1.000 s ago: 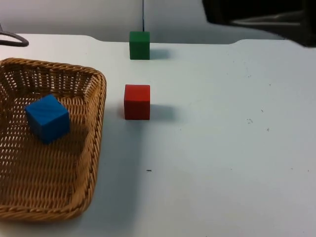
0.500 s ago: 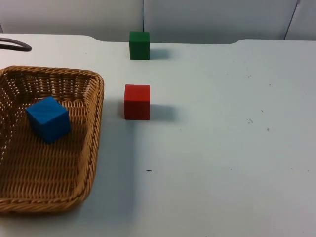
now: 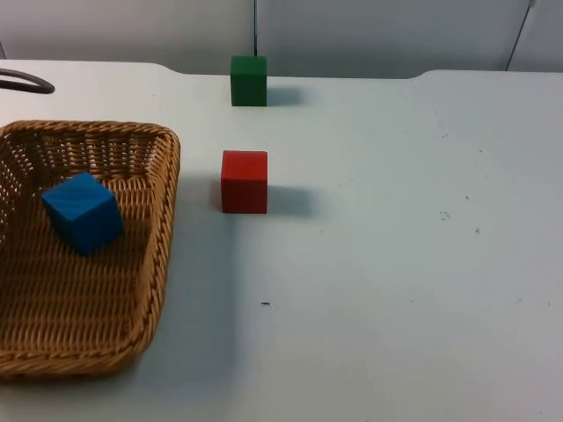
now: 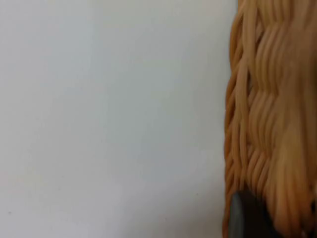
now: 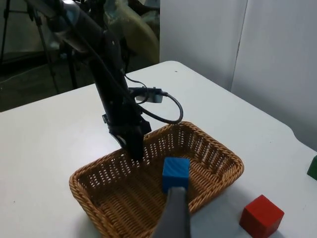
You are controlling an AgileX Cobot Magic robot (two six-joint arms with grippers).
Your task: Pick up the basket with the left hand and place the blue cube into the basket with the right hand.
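- Top view: the basket (image 3: pixel 84 255) sits at the left of the white tabletop (image 3: pixel 396 264), and the blue cube (image 3: pixel 82 212) already lies inside it, near the far wall. A red cube (image 3: pixel 244 181) stands just beside the basket's right rim, apart from it; a green cube (image 3: pixel 249 81) stands further back, near the partition.
- Left wrist view: the woven rim of the basket fills one side against bare tabletop, with a black fingertip (image 4: pixel 243 218) pressed to the wicker. I judge the left gripper to be opening to let go of the basket rim.
- Right wrist view: the left gripper (image 5: pixel 134 151) comes down onto the basket's far rim, releasing it. The blue cube rests on the weave inside. One finger (image 5: pixel 173 213) of the right gripper is visible and nothing lies against it; whether it is open I cannot tell.
- Step in hand, as I judge it: the cube is placed. Keep the basket level so the cube does not slide, and keep the right arm clear of the red cube.
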